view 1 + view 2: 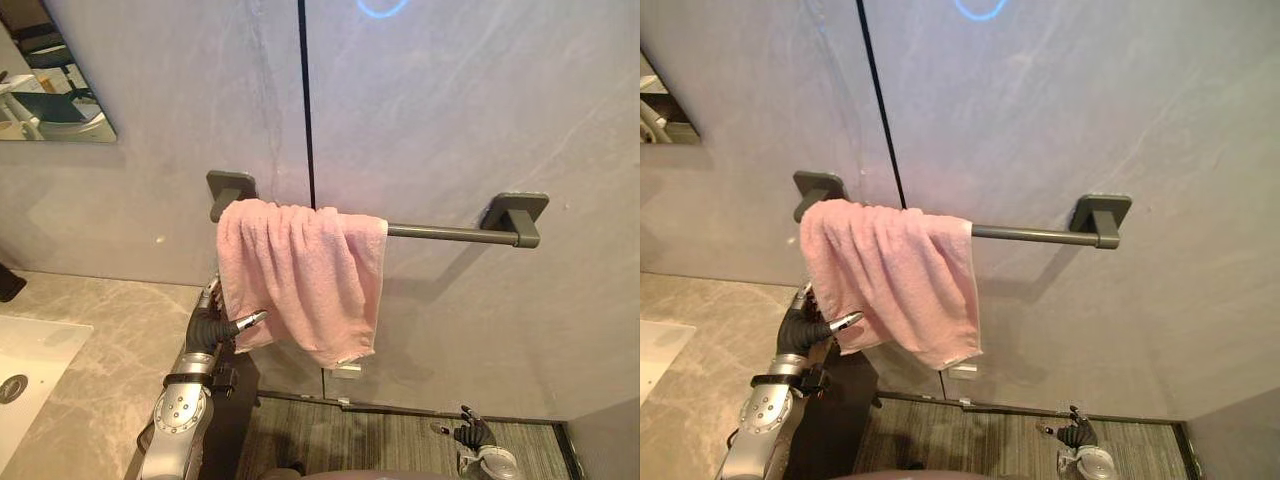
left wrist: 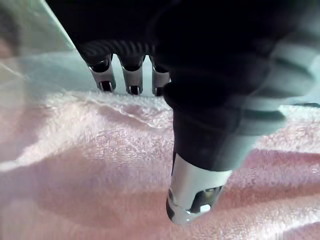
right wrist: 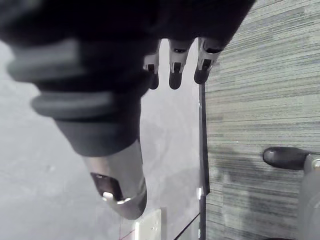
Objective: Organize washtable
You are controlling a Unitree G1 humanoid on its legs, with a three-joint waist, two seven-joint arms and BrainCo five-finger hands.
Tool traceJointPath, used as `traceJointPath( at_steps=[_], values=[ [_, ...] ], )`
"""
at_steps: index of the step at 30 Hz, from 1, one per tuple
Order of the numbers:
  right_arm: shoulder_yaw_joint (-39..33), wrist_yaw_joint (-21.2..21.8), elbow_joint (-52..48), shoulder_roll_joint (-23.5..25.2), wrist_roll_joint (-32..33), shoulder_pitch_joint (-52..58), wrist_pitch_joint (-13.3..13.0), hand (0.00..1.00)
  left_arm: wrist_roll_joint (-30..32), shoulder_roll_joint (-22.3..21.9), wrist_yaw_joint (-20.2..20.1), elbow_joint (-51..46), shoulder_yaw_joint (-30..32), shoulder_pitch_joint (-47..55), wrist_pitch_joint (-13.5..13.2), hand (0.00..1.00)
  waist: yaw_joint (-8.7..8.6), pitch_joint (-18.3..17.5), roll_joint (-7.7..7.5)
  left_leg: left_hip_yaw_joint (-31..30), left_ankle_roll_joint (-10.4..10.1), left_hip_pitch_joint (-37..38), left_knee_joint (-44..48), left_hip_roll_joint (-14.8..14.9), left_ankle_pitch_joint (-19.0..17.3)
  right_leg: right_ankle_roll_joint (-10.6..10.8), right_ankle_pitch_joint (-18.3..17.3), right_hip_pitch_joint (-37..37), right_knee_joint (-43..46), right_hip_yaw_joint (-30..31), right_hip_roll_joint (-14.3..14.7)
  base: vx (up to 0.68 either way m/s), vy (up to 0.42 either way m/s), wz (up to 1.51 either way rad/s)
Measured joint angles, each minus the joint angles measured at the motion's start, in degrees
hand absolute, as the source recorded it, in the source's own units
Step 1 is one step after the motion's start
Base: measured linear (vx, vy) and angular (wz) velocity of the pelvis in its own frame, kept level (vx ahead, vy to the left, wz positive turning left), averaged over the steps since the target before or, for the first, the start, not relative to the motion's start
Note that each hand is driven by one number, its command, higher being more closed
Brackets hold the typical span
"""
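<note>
A pink towel (image 1: pixel 300 270) hangs bunched over the left end of a grey wall bar (image 1: pixel 440 233). Its lower corner droops to the right. My left hand (image 1: pixel 212 328) is raised at the towel's lower left edge. The thumb reaches across the front of the cloth and the fingers (image 2: pixel 130 82) stand straight along its edge, with no clear pinch on it. In the left wrist view the towel (image 2: pixel 100 175) lies right past the thumb. Low at the right, my right hand (image 1: pixel 472 432) hangs over the floor, fingers relaxed and holding nothing.
A marble counter (image 1: pixel 110 350) with a white sink (image 1: pixel 30 365) lies at the lower left, under a mirror (image 1: pixel 50 100). A white wall plate (image 1: pixel 345 372) sits below the towel. Striped carpet (image 1: pixel 400 440) covers the floor along the grey wall.
</note>
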Motion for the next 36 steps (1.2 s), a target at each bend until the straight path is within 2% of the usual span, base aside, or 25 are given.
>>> traceJointPath(
  at_steps=[2, 6, 12, 15, 20, 25, 28, 31, 36],
  values=[
    [0.0, 0.0, -0.3, -0.2, 0.0, -0.1, 0.0, 0.00, 0.0, 0.3, 0.0, 0.0, 0.0, 0.0, 0.0, 1.00, -0.73, 0.0, -0.02, 0.0, 0.0, 0.0, -0.1, -0.1, 0.0, 0.0, 0.1, 0.1, -0.4, 0.1, 0.0, 0.02, 0.006, -0.05],
    [0.2, 0.1, -1.4, -0.2, 0.1, -0.1, -0.1, 0.00, 0.0, 1.9, 0.0, 0.0, 0.0, -1.4, 0.0, 1.00, -0.78, 0.0, -0.02, 0.1, 0.1, 0.0, -0.4, -0.1, 0.0, 0.0, 0.4, 0.2, -1.1, 0.3, 0.1, 0.03, -0.005, -0.03],
    [1.1, 0.3, -7.5, -0.7, 0.8, -0.1, -0.6, 0.00, 0.0, 1.9, 0.0, 0.0, 0.0, -1.9, 0.0, 1.00, -0.83, 0.0, -0.03, 0.1, 0.1, 0.2, -0.8, -0.1, 0.0, 0.0, 0.8, 0.5, -2.0, 0.6, 0.1, 0.01, -0.004, -0.03],
    [1.2, 0.5, -12.6, -0.8, 2.3, 0.7, -1.1, 0.00, -0.1, 1.9, 0.0, 0.0, 0.0, -1.9, 0.0, 1.00, -0.89, 0.0, -0.03, 0.1, 0.1, 0.4, -1.0, -0.1, 0.0, 0.0, 0.8, 0.7, -2.2, 0.6, 0.1, 0.00, 0.000, 0.00],
    [5.3, 2.9, -27.3, -1.3, 5.5, 3.9, -2.7, 0.00, -0.1, 0.9, 0.0, -1.1, -0.1, -0.9, -0.1, 1.00, -0.83, 0.0, -0.08, 1.4, 0.1, 0.8, -1.6, 0.2, -0.1, 0.1, 0.9, 0.4, -2.3, 1.9, 0.3, -0.02, -0.005, -0.11],
    [7.9, 5.0, -38.0, -2.3, 7.8, 8.1, -2.5, 0.00, -0.1, 0.4, 0.0, -4.5, -0.2, 0.5, -0.3, 1.00, -0.89, 0.2, -0.48, 1.6, 0.2, 0.7, -1.7, 0.1, -0.1, 0.1, 0.9, 0.2, -2.3, 2.1, 0.3, 0.00, -0.003, -0.04],
    [10.7, 7.4, -45.2, -5.4, 10.2, 10.7, -2.4, 0.00, -0.1, 0.4, 0.0, -5.1, -0.3, 0.5, -0.6, 1.00, -1.12, 0.4, -0.76, 1.9, 0.4, 0.8, -1.6, 0.1, -0.3, 0.1, 0.9, 0.0, -2.2, 2.6, 0.4, -0.01, -0.003, -0.09],
    [14.6, 10.6, -53.5, -10.7, 13.7, 10.8, -2.5, 0.00, -0.1, 0.4, -0.1, -5.1, -1.6, 0.5, -0.6, 1.00, -1.00, 0.4, -0.81, 2.7, 0.6, 0.9, -0.4, 0.2, -1.1, 0.2, 0.9, 0.0, -1.9, 3.4, 0.4, -0.03, 0.004, -0.13],
    [20.6, 14.1, -57.5, -14.7, 20.9, 8.3, -2.6, 0.00, -0.1, 0.5, -0.2, -5.2, -2.5, 0.5, -0.9, 1.00, -0.95, 0.4, -1.05, 3.1, 0.6, 0.9, -0.3, 0.2, -1.3, 0.3, 1.0, -0.1, -1.7, 3.9, 0.4, -0.04, -0.001, -0.05]
  ],
)
